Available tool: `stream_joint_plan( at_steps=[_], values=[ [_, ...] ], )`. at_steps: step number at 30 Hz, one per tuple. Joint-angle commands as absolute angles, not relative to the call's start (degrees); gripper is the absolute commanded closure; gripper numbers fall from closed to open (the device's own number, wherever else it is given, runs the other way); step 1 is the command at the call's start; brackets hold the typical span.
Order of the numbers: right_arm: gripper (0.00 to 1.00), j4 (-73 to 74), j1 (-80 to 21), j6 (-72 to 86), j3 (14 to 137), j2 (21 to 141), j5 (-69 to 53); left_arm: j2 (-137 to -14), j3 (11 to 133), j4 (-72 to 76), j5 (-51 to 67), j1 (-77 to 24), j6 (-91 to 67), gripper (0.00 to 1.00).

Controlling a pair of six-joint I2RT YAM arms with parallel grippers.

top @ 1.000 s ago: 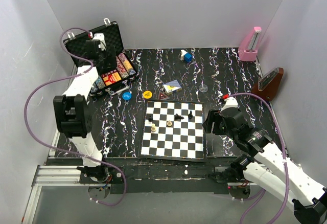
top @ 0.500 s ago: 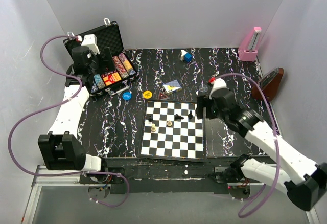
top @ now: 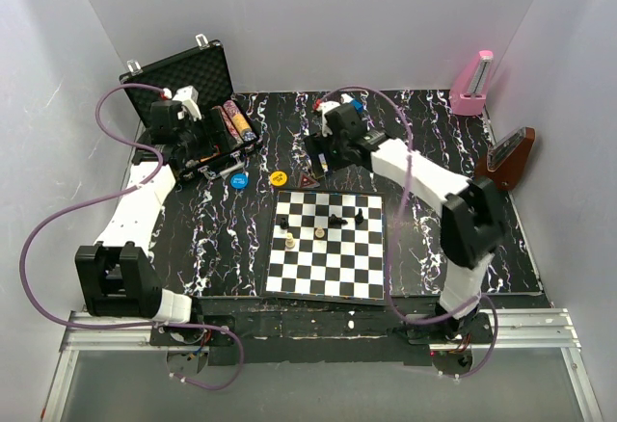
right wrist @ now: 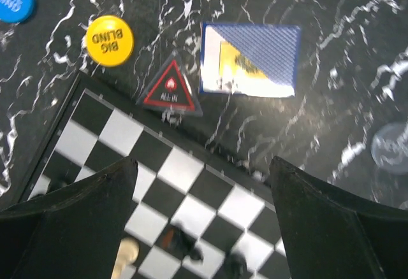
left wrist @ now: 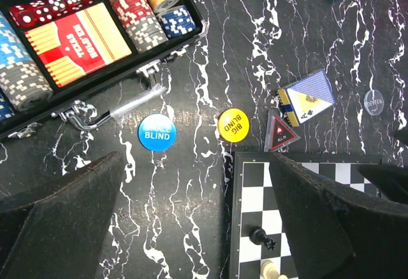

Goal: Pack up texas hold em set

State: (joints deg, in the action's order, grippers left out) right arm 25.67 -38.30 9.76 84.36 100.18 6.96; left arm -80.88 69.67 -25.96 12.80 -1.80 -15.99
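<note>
A second before, the right arm had been folded up beside the right edge of the chessboard. It had since swung out past the board's far edge. The right gripper now hung above that edge, its jaws spread wide and holding nothing. The left arm had dropped from beside the raised lid, so the left gripper hovered beyond the board's far-left corner, also wide open and empty.

The black case lay open past the chessboard's far-left corner. Its long axis ran roughly parallel to the board's far edge, skewed so that its right end sat farther away. The lid stood up on the side away from the board, while the handle and latches faced the board. Inside were rows of poker chips and the red-yellow card box, which lay lengthwise along the case. The print on the box was large but upside down in the left wrist view.

Between the case and the board lay the blue disc, marked "SMALL BLIND". The yellow disc, marked "BIG BLIND", lay closer to the board's far-left corner. A triangular marker reading "ALL IN" touched the board's far edge, and a blue-backed card pack lay just beyond it. A clear disc reading "DEALER" sat off the far-right corner.
</note>
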Motion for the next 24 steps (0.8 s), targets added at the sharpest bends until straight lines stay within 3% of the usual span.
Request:
stream_joint_plan(
  at_steps=[1,14,24],
  values=[
    [0.08,29.0,-36.83,6.07,95.86,110.63,1.41,-79.98,70.05,-26.89,13.27,-2.46,-16.7,0.02],
    [0.07,38.84,-33.31,3.69,113.45,128.04,1.32,-80.95,70.66,-27.07,18.63,-2.9,-18.19,0.02],
    [0.06,40.52,-32.17,5.36,117.51,133.42,-2.02,-81.47,70.66,-26.98,19.51,-3.08,-18.02,0.02]
  ],
)
